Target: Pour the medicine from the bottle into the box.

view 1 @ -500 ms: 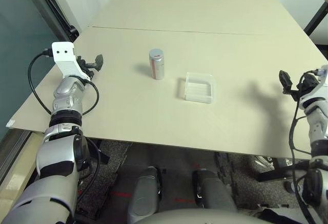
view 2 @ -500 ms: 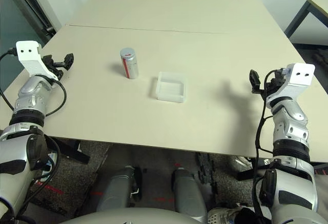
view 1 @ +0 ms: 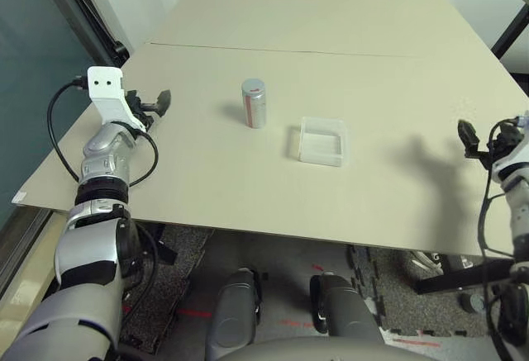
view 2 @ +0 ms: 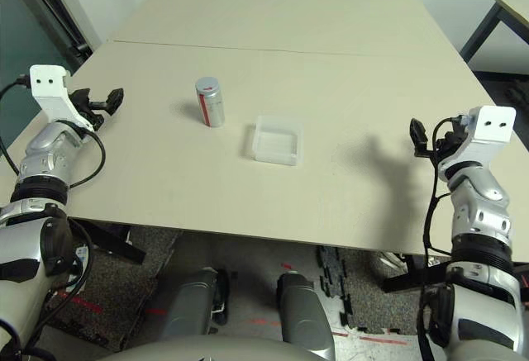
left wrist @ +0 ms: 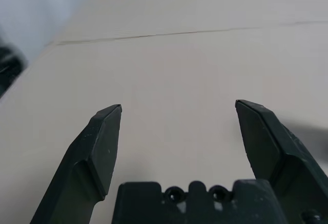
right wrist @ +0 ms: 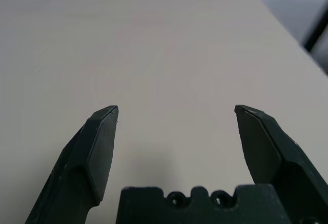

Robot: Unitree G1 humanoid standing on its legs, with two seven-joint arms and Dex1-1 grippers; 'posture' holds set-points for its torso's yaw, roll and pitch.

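Left claw, fingers spread wide and empty, held level above the table near its left edge. The bottle stands to the claw's inner side, toward the table's middle, with bare tabletop between them. Right claw, likewise spread and empty, hangs near the right edge, well apart from both objects. The left claw appears the nearer to the bottle, so the first reach probably falls to it, sweeping sideways toward the centre. The bottle is upright: long axis vertical, grey cap on top, red mark on its side; a level side grip looks to suit it. The box lies flat just beside the bottle, on the side toward the right claw, open face up.
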